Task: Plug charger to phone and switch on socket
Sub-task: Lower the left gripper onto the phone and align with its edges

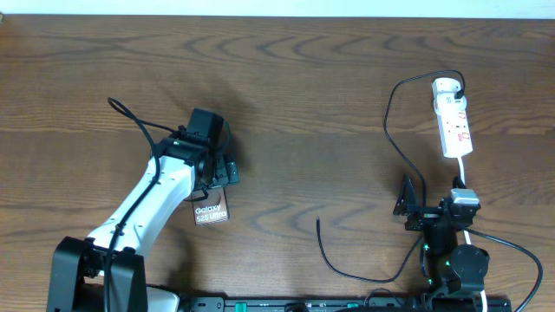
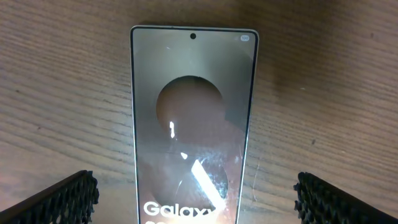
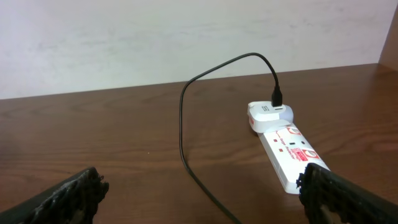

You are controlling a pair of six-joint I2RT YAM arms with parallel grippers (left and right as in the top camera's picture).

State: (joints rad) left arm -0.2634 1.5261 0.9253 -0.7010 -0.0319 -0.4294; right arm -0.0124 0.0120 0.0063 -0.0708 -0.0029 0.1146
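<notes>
The phone (image 1: 212,211) lies flat on the table at the left, its bronze face with white "Galaxy" lettering up; it is in the middle of the left wrist view (image 2: 191,124). My left gripper (image 1: 218,173) hovers over it, open, a finger on each side (image 2: 196,199), not touching. The white socket strip (image 1: 453,121) lies at the far right, also in the right wrist view (image 3: 289,152). The black charger cable (image 1: 392,130) runs from its white adapter (image 3: 268,114) down to a loose tip (image 1: 318,222). My right gripper (image 1: 408,201) is open and empty, near the cable (image 3: 205,193).
A thick white cord (image 1: 464,178) leads from the strip toward the right arm base (image 1: 455,260). The left arm (image 1: 139,217) reaches from the front left. A pale wall (image 3: 186,37) stands behind the table's far edge.
</notes>
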